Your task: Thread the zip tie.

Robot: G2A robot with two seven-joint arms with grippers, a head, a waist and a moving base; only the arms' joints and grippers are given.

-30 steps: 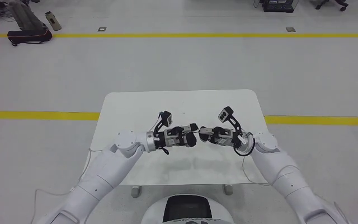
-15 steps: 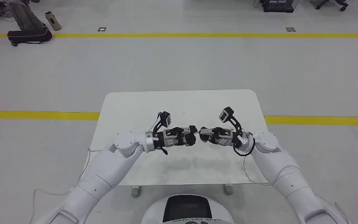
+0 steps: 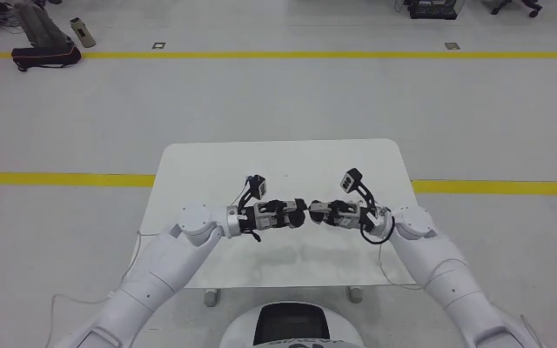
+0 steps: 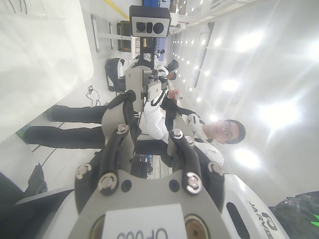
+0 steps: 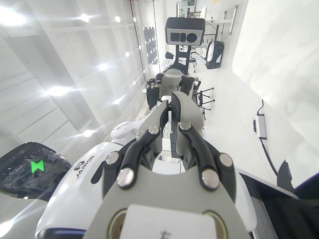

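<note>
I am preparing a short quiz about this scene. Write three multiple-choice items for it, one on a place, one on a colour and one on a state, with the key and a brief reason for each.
1. Where are the left gripper and the right gripper?
A) Tip to tip above the middle of the table
B) At opposite table corners
C) Down by the floor

2. What colour are the floor lines?
A) Red
B) Yellow
C) Blue

3. How do the right gripper's fingers stand?
A) Spread wide
B) Close together, tips nearly meeting
C) Around a cup

Key:
1 A: the top view shows them facing each other over the tabletop.
2 B: both stripes are yellow.
3 B: in the right wrist view, a narrow slit separates them.
</note>
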